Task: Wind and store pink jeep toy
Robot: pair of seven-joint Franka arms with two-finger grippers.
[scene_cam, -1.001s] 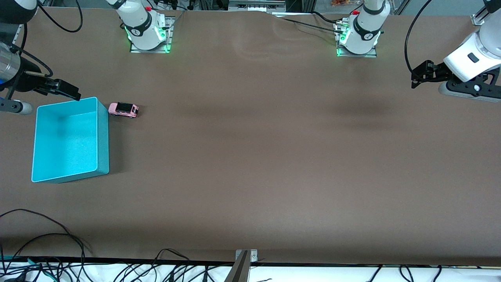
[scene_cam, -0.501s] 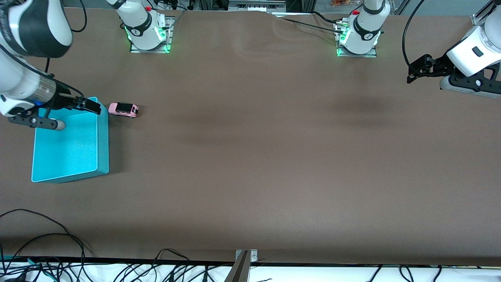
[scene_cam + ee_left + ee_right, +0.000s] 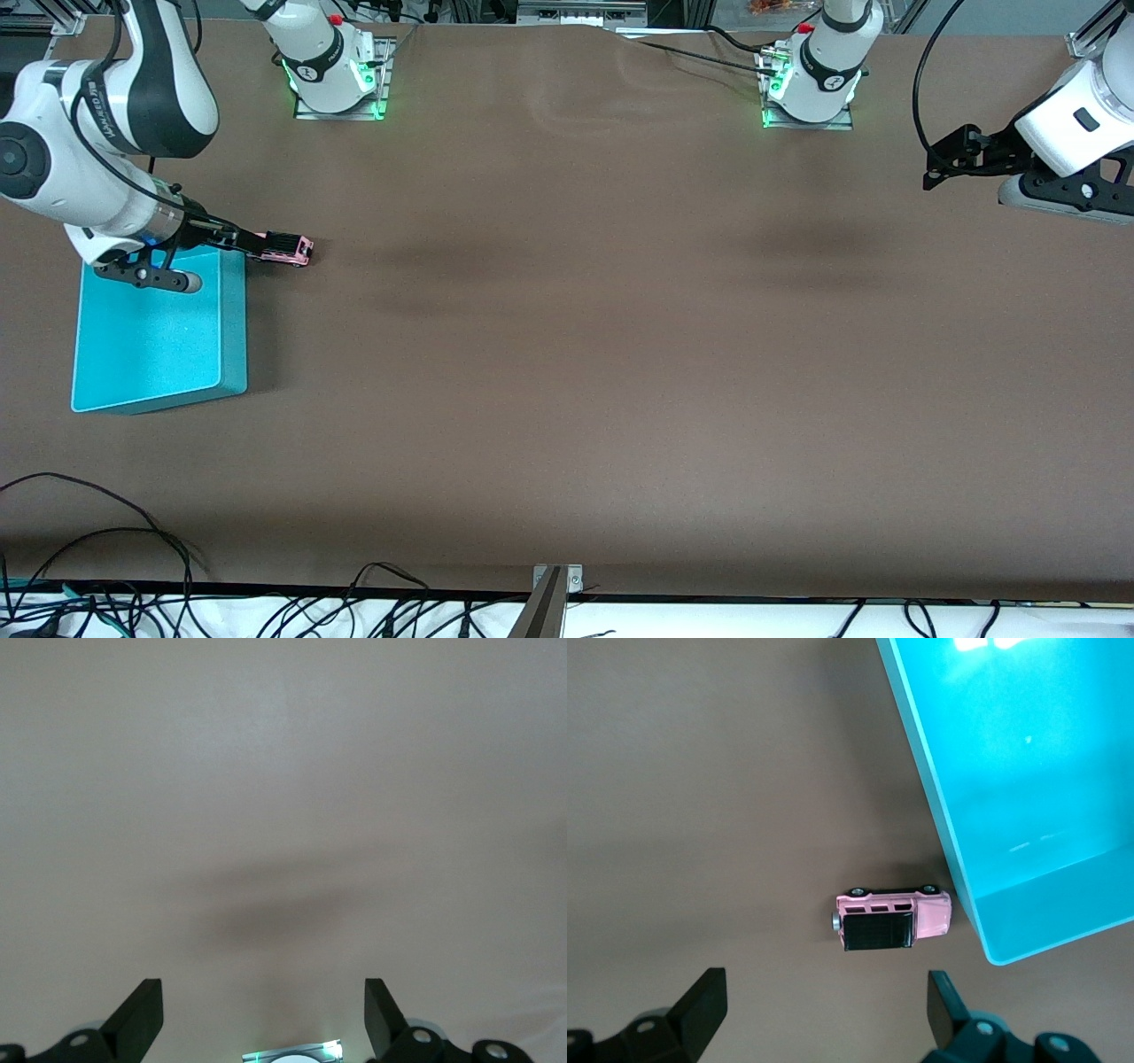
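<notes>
We find the right gripper (image 3: 252, 244) open above the pink jeep toy (image 3: 285, 248) beside the turquoise bin (image 3: 232, 328); the left gripper (image 3: 930, 170) waits open, empty.

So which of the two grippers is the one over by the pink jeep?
The right gripper, open above the pink jeep toy beside the turquoise bin. The left gripper waits open over bare table at the left arm's end.

A brown table (image 3: 567, 354) carried just two things, both at the right arm's end: a turquoise bin (image 3: 232, 354), and the pink jeep toy (image 3: 291, 250) just beside the bin's corner, farther from the front camera, standing on its wheels.
</notes>
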